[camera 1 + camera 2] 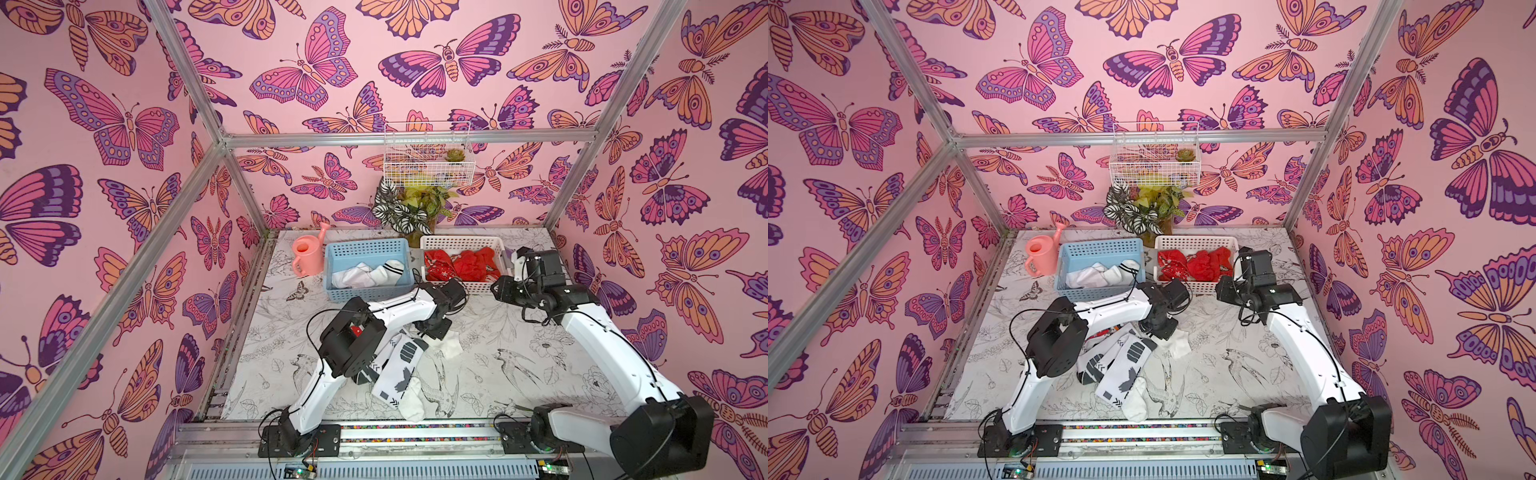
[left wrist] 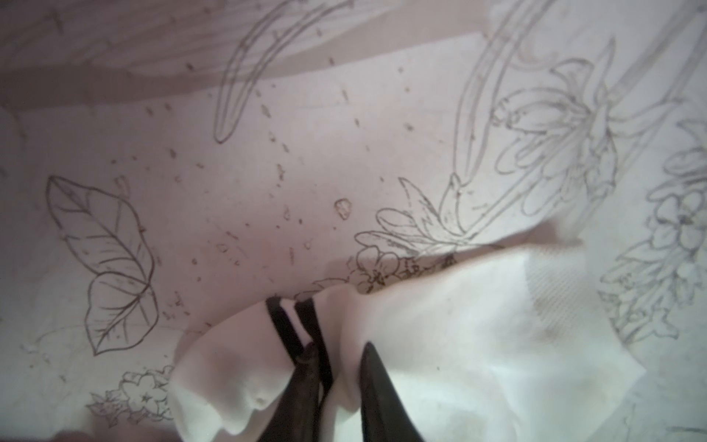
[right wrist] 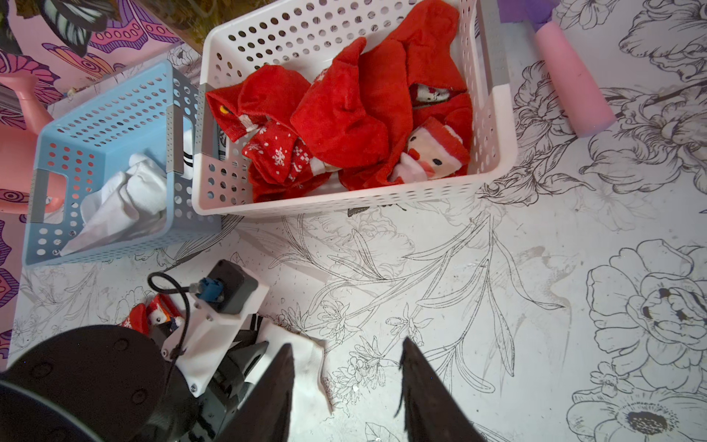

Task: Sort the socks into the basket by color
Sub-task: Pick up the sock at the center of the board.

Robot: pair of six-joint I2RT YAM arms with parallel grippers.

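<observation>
White sock [image 2: 440,344], partly cut off, pinched in left end effector [image 2: 340,348].

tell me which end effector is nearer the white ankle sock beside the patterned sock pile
Left. The left end effector is down on the white ankle sock, pinching a fold. The right end effector hangs open, apart from it, near the white basket.

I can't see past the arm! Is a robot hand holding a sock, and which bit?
The left gripper pinches a fold of the white sock beside its black stripes. The right gripper is open, holding nothing.
</observation>
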